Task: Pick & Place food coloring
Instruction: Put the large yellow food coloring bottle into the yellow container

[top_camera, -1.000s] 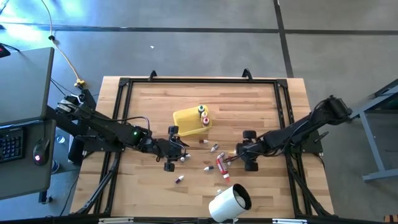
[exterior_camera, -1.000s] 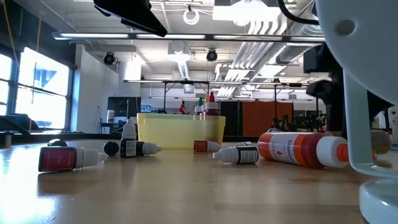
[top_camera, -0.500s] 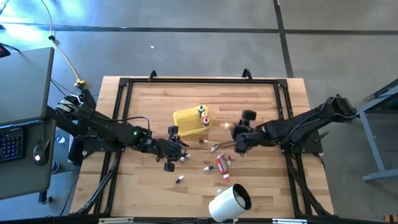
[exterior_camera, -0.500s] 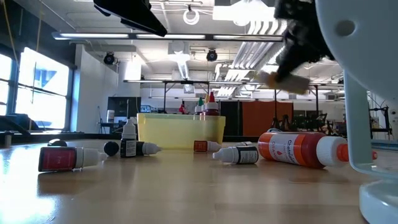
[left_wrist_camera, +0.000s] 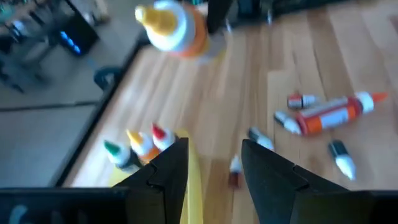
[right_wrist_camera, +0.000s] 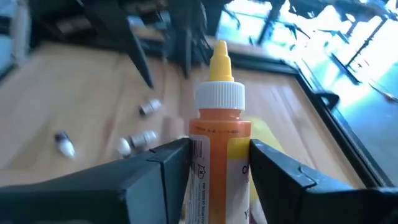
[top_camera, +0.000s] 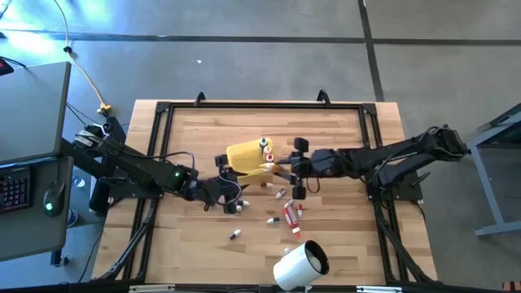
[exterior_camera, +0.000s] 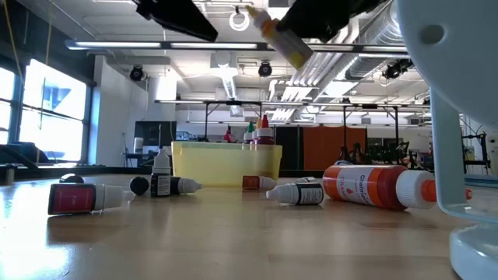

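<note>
The right gripper [top_camera: 286,172] is closed on a small orange plastic bottle with a white cap and yellow tip [right_wrist_camera: 219,134], held between its two dark fingers [right_wrist_camera: 158,162]. It hangs above the table, just at 3 o'clock from the small yellow plastic tray [top_camera: 248,156]. Three little bottles [left_wrist_camera: 138,144] stand in that tray. The left gripper [top_camera: 225,184] sits at 7 o'clock from the tray with its fingers apart and nothing between them. A bigger red tube with a white cap [top_camera: 288,216] and more tiny bottles [top_camera: 281,194] lie on the wooden table [top_camera: 342,130]. A large white cylinder [top_camera: 299,264] lies at 6 o'clock, near the table's edge.
</note>
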Action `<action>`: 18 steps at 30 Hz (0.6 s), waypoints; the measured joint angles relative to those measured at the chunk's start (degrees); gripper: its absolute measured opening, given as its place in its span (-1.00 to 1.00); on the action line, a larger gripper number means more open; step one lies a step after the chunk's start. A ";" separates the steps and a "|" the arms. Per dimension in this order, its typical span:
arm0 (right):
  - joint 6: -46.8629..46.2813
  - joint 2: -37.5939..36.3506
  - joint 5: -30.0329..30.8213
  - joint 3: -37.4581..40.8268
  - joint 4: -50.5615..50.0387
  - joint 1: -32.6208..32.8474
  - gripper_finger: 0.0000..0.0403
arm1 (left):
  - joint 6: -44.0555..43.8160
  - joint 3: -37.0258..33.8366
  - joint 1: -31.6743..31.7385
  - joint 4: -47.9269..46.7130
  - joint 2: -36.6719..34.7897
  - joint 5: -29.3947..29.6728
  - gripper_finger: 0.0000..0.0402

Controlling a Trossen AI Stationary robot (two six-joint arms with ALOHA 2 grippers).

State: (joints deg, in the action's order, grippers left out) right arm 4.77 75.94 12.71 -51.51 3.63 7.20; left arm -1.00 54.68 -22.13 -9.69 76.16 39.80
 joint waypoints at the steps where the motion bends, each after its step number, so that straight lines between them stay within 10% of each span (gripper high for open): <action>1: 0.35 0.00 -1.56 0.00 1.11 -0.30 -0.24 | 1.64 0.00 0.00 1.60 0.00 0.06 -0.27; 18: 3.39 -0.04 -15.46 -0.04 11.18 -1.31 -0.24 | 18.76 0.00 0.00 27.51 0.00 -6.20 -0.27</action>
State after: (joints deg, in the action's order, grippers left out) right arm 8.16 75.90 -2.76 -51.55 14.81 5.89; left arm 17.76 54.68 -22.13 17.81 76.16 33.61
